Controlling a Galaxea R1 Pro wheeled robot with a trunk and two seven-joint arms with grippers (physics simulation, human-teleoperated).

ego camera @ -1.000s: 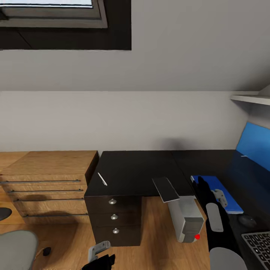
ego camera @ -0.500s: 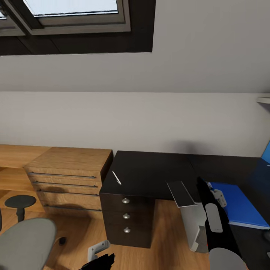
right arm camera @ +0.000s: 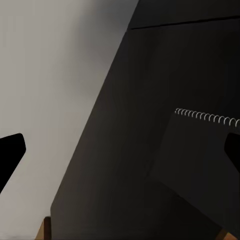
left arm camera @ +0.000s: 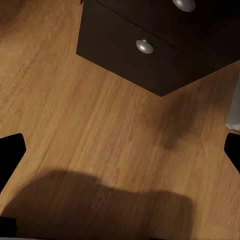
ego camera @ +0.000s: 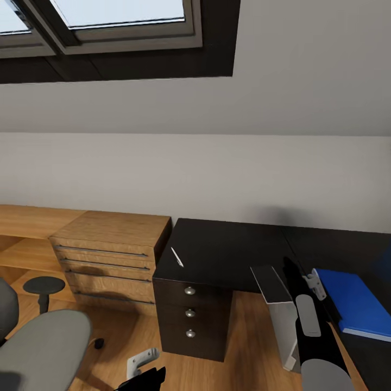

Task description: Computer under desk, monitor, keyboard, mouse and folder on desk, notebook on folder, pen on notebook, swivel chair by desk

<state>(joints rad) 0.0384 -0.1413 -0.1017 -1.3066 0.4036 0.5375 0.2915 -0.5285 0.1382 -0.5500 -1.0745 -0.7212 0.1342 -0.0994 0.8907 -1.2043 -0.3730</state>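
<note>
Folder lies flat on worktop; computer on floor beside worktop. L claw & R claw: both released.

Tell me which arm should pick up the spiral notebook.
Right. Its open pincer faces the notebook at the desk edge; the left pincer hangs low over the floor by the drawers.

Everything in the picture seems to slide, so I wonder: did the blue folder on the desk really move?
No. The folder keeps its place against the desk edge and the computer; the camera turned left.
</note>
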